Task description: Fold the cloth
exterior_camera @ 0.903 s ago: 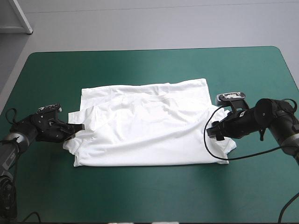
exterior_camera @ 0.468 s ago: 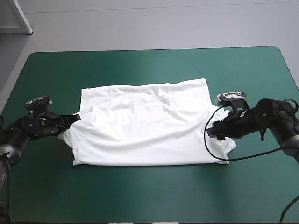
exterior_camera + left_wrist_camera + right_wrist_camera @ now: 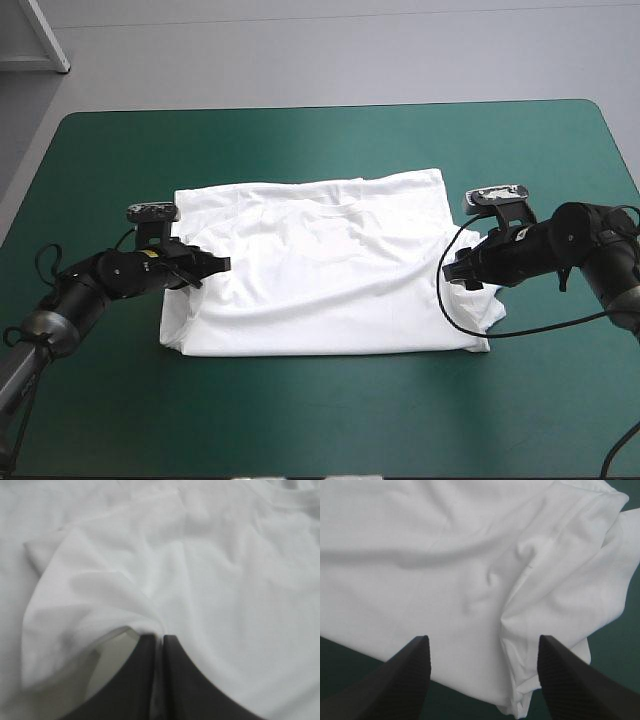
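White T-shirt point(image 3: 330, 270) lies spread mid-table on the teal-green cover point(image 3: 300, 140). Left gripper point(image 3: 222, 265) is clamped on the left sleeve point(image 3: 75, 595), over the shirt's body; best to lay it inward flat, edge straight, before letting go. Right gripper point(image 3: 452, 275) hovers with fingers apart at the rumpled right sleeve point(image 3: 570, 580), and should bite its hem squarely

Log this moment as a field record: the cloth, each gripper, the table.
T-shirt: white, spread flat and wrinkled, neckline toward the table's far edge
Left gripper: shut on the T-shirt, pinching a raised fold over the shirt's left part
Right gripper: open, low at the shirt's right edge, the bunched sleeve ahead of it
Table: teal-green cover, the shirt near its middle
Fold: not yet a bundle
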Controlling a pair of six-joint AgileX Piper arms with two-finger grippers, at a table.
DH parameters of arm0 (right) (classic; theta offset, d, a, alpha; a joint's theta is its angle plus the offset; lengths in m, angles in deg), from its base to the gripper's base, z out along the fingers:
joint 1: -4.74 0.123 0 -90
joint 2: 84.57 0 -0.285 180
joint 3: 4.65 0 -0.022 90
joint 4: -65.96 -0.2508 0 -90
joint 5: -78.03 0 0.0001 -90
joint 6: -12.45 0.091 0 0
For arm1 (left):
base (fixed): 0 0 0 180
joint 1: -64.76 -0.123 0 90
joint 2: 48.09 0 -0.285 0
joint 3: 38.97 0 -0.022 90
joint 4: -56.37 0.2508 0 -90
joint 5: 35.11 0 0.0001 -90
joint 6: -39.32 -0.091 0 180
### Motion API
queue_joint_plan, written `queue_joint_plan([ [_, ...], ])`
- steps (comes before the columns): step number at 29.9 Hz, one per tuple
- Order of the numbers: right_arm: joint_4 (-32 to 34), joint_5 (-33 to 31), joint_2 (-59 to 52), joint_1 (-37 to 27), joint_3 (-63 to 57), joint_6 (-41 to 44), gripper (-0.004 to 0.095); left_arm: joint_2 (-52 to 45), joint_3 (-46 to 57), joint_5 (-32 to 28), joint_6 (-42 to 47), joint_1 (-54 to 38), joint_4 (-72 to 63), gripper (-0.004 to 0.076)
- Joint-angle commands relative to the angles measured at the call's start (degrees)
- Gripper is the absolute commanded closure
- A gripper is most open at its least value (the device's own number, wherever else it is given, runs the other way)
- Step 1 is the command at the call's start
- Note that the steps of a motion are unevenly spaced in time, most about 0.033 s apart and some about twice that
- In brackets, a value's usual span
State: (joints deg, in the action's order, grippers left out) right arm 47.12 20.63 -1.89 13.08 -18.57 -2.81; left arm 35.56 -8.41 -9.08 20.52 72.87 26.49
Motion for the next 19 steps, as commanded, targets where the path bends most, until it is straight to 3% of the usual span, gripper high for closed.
queue_joint_plan([
  [1, -0.84, 0.26, -1.8, -0.05, 1.9, -0.62, 0.0328, 0.89, -1.3, -3.0, -0.2, 3.37, -1.14, 0.0705],
  [5, -0.84, -1.16, -1.8, -0.05, 1.9, -0.62, 0.0328, 3.83, -1.3, -2.65, -2.26, 5.96, -1.14, 0.0694],
  [7, -0.84, -1.14, -1.8, -0.05, 1.9, -0.62, 0.0328, 4.99, -1.3, -2.65, -3.3, 6.84, -1.14, 0.0646],
  [11, -0.21, -0.64, -1.8, -0.05, 1.9, -0.62, 0.0328, 5.57, -1.3, -2.89, -3.19, 7.05, -1.25, 0.0455],
  [15, 1.29, 0.64, -1.8, -0.05, 1.9, -0.62, 0.0328, 5.57, -1.52, -2.6, -3.19, 7.05, -0.75, 0.0207],
  [19, 2.33, 1.74, -1.8, -0.05, 1.9, -0.62, 0.0327, 5.57, -3.57, 0.27, -3.19, 7.05, 0.24, 0.0164],
])
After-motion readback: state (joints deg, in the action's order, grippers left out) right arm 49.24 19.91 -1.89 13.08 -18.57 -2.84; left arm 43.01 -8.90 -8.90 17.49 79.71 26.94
